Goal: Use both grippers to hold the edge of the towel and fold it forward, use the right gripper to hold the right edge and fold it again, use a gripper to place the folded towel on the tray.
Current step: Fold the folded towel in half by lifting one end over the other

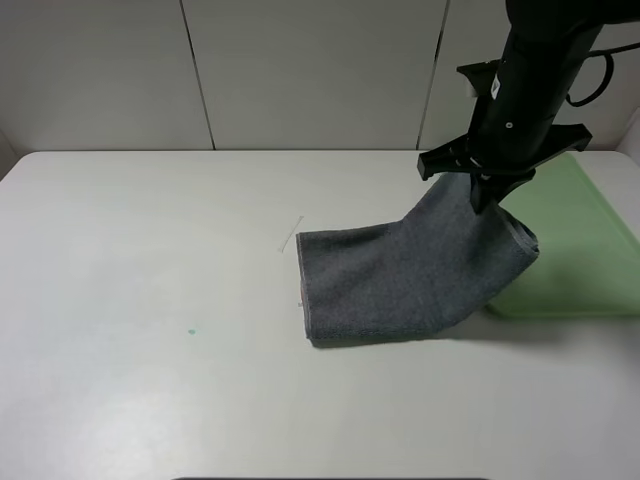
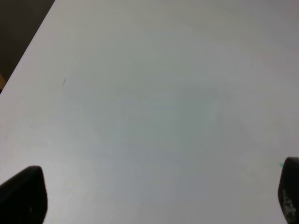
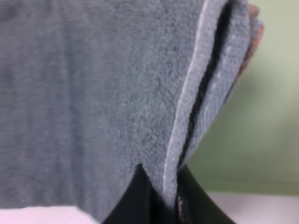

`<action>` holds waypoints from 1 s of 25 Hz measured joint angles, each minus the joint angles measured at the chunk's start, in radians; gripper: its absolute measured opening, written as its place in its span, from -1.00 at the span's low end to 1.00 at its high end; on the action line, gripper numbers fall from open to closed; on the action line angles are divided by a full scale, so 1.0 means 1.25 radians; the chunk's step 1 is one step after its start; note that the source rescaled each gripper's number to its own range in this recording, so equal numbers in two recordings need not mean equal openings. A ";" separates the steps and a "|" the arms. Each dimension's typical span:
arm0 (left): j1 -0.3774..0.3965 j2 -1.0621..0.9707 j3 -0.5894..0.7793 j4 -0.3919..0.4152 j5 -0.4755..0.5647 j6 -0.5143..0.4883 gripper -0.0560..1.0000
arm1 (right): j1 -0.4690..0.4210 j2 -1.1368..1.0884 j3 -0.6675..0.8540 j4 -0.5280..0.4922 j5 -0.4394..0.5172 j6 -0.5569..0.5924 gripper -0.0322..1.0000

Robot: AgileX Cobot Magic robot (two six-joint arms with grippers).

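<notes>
The folded dark grey towel (image 1: 400,285) lies on the white table with its right end lifted. My right gripper (image 1: 484,195) is shut on that raised right end and holds it up above the left edge of the light green tray (image 1: 585,240). In the right wrist view the towel (image 3: 93,93) hangs close to the camera, its pale hemmed edge (image 3: 184,102) pinched between the black fingers (image 3: 135,196), with the tray (image 3: 261,116) behind. My left gripper (image 2: 154,196) is open over bare table; only its two dark fingertips (image 2: 23,196) show. It is out of the exterior high view.
A small pale thread (image 1: 291,236) lies on the table just left of the towel. A tiny teal mark (image 1: 192,331) is on the table at the left. White wall panels stand behind the table.
</notes>
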 joint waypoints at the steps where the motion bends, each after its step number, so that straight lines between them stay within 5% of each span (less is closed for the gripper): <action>1: 0.000 0.000 0.000 0.000 0.000 0.000 1.00 | 0.007 0.000 0.000 0.002 -0.001 -0.001 -0.85; 16: 0.000 0.000 0.000 0.000 0.000 0.000 1.00 | 0.180 0.083 -0.015 0.029 -0.065 0.045 -0.85; 25: 0.000 0.000 0.000 0.000 0.000 0.000 1.00 | 0.221 0.129 -0.075 0.052 -0.081 0.071 -0.85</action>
